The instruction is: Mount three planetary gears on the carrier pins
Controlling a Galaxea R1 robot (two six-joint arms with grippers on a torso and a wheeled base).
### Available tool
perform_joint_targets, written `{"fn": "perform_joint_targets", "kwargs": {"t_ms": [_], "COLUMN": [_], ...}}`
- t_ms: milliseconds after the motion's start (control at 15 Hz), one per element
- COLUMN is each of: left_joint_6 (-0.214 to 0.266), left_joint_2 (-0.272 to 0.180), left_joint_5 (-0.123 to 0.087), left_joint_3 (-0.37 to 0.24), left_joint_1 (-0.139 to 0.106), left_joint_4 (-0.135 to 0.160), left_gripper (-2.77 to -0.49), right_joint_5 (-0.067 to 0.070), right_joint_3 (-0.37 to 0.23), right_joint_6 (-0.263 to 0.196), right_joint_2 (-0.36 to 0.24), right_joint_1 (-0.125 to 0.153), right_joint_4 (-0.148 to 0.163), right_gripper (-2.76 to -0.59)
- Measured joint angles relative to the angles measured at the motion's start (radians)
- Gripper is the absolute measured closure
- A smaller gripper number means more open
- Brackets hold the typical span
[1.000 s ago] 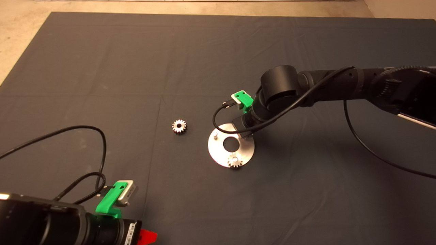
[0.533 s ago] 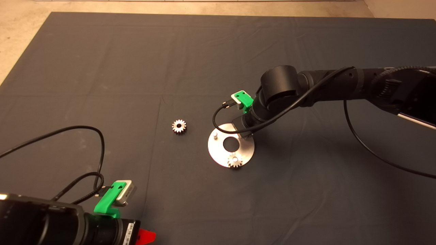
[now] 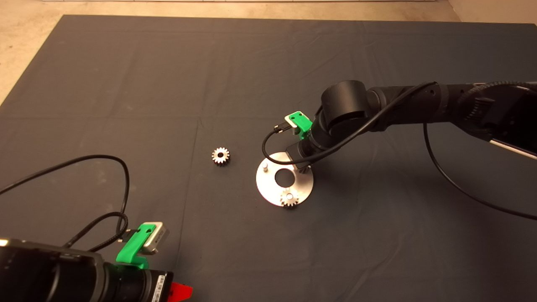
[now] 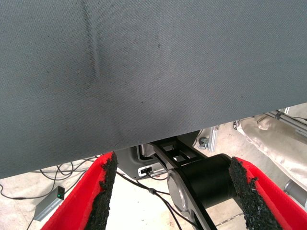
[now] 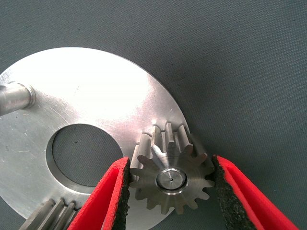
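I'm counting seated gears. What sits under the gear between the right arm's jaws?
The gear sits on the silver disc, its centre hole filled by a pin tip. The right gripper has its jaws open on either side. The pin's shaft is covered.

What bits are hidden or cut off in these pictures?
- Head view: the black right arm covers the right gripper and the small silvery metal gear on its pin.
- Right wrist view: the picture's edge cuts off another silvery gear and the round silver disc.
- Head view: the bottom edge cuts off the left gripper.
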State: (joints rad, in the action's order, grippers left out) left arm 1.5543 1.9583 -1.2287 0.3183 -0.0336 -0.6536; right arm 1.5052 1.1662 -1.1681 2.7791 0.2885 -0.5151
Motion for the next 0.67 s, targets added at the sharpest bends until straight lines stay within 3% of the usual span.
{"fn": "perform_joint_targets", "kwargs": {"t_ms": [400, 467, 667], "left_joint_6": [-0.006, -0.017, -0.025], "left_joint_2": [-0.01, -0.009, -0.011], "left_joint_5": [0.006, 0.007, 0.016], "left_joint_3": [0.0, 0.0, 0.0], "left_joint_1": [0.0, 0.0, 0.0], "left_joint_4": [0.0, 0.0, 0.0], "left_gripper": [-1.63, -1.63, -1.63], "right_joint_5": [0.003, 0.006, 0.007], "right_joint_3": [0.0, -0.001, -0.008], "right_joint_6": [-0.003, -0.006, -0.008], "right_joint_2": [0.0, 0.0, -0.001], "right_joint_1": [0.003, 0.004, 0.006], "right_joint_4": [0.0, 0.0, 0.0], "right_gripper": [-1.3, -1.44, -1.58]}}
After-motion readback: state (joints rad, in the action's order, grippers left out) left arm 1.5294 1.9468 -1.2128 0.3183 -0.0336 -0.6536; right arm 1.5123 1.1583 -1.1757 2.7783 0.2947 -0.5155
